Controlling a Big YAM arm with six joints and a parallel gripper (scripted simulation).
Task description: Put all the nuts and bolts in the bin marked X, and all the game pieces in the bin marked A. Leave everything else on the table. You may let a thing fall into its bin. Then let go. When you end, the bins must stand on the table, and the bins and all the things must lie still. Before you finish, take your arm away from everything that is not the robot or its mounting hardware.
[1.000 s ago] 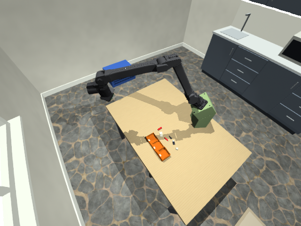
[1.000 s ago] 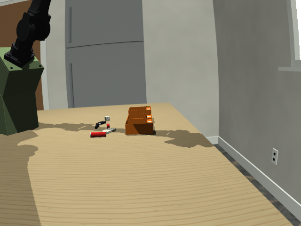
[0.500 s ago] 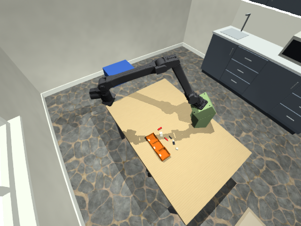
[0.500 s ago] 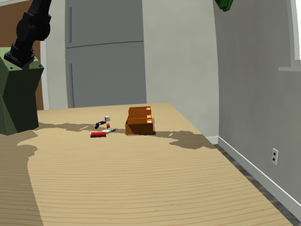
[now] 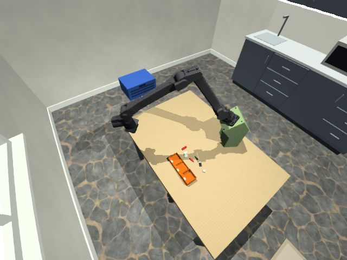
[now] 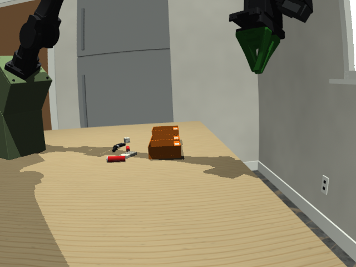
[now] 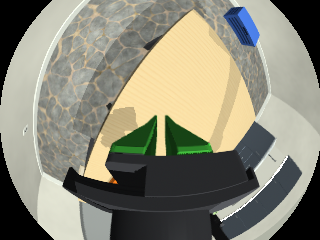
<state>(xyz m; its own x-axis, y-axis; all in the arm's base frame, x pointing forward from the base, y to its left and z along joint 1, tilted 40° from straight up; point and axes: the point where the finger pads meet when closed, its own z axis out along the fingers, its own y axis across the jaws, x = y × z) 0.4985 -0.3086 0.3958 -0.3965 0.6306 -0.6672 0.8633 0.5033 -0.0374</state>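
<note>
A row of three joined orange bins point(image 5: 181, 169) stands mid-table; it also shows in the exterior view point(image 6: 165, 142). Their white labels are too small to read. Beside the bins lie small things: a red cylinder point(image 6: 115, 158), a grey-white flat piece point(image 6: 128, 154), a small red piece point(image 6: 128, 148), a black bolt-like piece point(image 6: 116, 147) and a white die point(image 6: 126, 139). My gripper point(image 6: 260, 62) point(image 5: 130, 127) hangs high in the air near the table's far corner, well away from them. Its green fingers are shut with nothing between them.
The arm's green pedestal point(image 5: 233, 127) stands on the table's right edge. A blue crate point(image 5: 137, 83) sits on the floor beyond the table. Dark kitchen cabinets point(image 5: 294, 84) line the right wall. The gripper hangs close to the table edge, high in the air.
</note>
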